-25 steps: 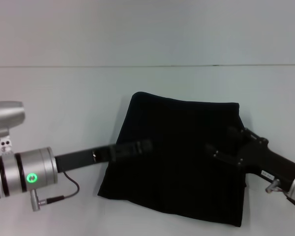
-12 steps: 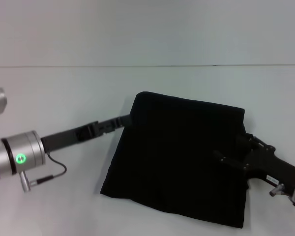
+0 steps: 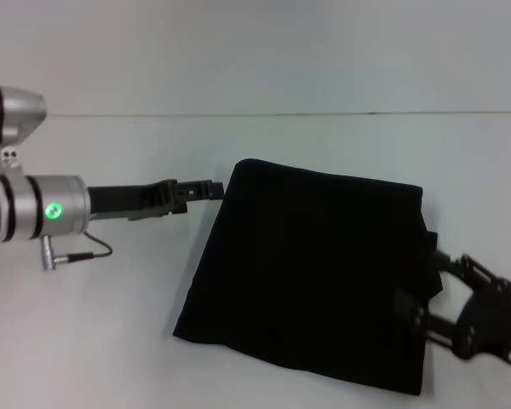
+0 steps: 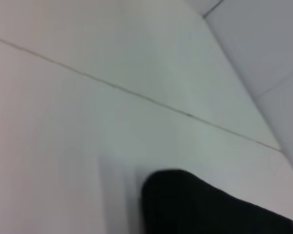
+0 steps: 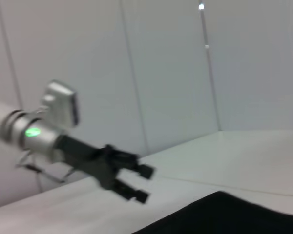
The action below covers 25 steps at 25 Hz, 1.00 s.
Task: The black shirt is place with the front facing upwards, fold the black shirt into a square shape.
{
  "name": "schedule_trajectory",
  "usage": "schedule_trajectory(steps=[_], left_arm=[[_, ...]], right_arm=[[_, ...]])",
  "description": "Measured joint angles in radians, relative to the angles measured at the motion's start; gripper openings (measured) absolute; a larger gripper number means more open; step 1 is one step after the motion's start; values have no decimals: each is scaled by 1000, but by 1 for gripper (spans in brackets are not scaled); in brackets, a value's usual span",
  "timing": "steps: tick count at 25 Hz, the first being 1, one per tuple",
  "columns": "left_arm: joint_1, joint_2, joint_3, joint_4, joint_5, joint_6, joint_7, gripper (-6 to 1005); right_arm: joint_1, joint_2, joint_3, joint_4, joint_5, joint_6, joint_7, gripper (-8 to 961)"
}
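Both our grippers are off the folded shirt, fingers apart and holding nothing.

Our left gripper (image 3: pixel 211 189) hangs just beside the shirt's (image 3: pixel 311 277) far left corner, its two fingers parted, as the right wrist view (image 5: pixel 142 183) shows plainly. Our right gripper (image 3: pixel 430 290) sits at the shirt's right edge near the front, fingers spread wide with nothing between them. The shirt lies flat on the white table (image 3: pixel 111 341) as a plain black four-sided fold, slightly skewed.
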Motion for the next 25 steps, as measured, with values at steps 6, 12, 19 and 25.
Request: schedule_trajectory(steps=[6, 12, 19, 25], left_arm=[[-36, -36, 7, -5, 29, -121, -6, 935], [-43, -90, 8, -4, 47, -206, 1, 935], [-52, -124, 8, -3, 49, -253, 25, 935], [-62, -143, 8, -2, 50, -277, 43, 935]], right_arm=[[-37, 0, -2, -3, -81, -35, -6, 919], [-49, 1, -10, 1, -100, -37, -6, 919], [-49, 2, -27, -1, -101, -42, -5, 919], [-46, 2, -37, -1, -101, -42, -1, 919]])
